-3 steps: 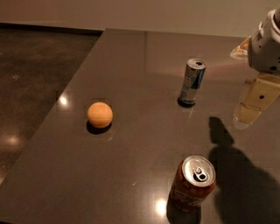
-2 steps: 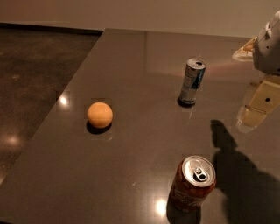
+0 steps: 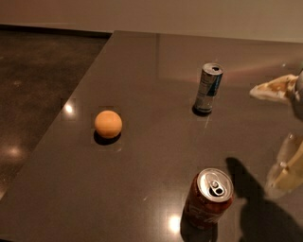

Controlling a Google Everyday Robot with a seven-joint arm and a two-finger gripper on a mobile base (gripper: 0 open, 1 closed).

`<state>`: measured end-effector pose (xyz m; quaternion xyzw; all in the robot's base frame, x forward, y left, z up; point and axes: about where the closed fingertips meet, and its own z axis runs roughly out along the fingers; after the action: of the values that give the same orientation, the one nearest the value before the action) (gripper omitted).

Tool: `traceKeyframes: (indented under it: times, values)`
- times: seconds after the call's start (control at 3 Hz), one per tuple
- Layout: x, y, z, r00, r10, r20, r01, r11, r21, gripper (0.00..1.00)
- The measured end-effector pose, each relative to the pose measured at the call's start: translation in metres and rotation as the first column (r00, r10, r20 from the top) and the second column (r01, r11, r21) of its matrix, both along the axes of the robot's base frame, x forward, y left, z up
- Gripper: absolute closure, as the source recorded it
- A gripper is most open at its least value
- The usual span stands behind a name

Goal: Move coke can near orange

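A plain indoor room is suggested by the glossy bench (image 3: 151, 66), speckled floor (image 3: 38, 71) and pale wall (image 3: 189, 14); the tool (image 3: 287, 170) is seen far right.

The gripper (image 3: 286, 168) is hanging at the right edge of the view, above the table (image 3: 142, 189) and just right of the coke can (image 3: 208, 198). Nothing is standing between the two; only the gripper's shadow (image 3: 255, 198) is lying across that strip. The coke can is standing upright low in the view, with open tabletop lying to its left and behind it. A broad bare stretch is running from it leftward and back to the orange (image 3: 108, 124), which is sitting well apart, toward the table's left edge. The only other obstacle, a slim silver and blue can (image 3: 208, 89), is standing upright farther back, well off that line, leaving room on every side.
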<state>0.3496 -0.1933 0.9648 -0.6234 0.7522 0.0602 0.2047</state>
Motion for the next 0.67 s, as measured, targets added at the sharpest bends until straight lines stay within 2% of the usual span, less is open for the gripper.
traceKeyframes:
  times: [0.33,0.67]
  values:
    - [-0.037,0.027,-0.01,0.9969,0.075,-0.022,-0.074,0.995,0.068,0.0]
    - [-0.063,0.056,-0.023,0.9896,0.139,-0.037,-0.134,0.984,0.115,0.0]
